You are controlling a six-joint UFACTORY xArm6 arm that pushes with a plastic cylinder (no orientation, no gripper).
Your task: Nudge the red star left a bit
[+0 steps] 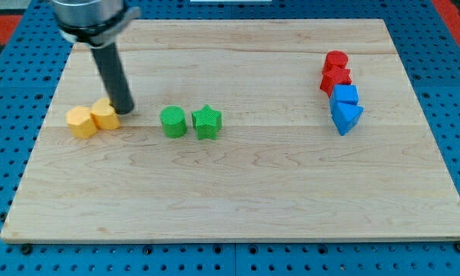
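The red star lies at the view's right, just below a red cylinder and above a blue block and a blue triangular block; these four touch in a column. My tip is moving, far to the left, just right of two yellow blocks.
A green cylinder and a green star sit side by side left of centre. The wooden board lies on a blue perforated base.
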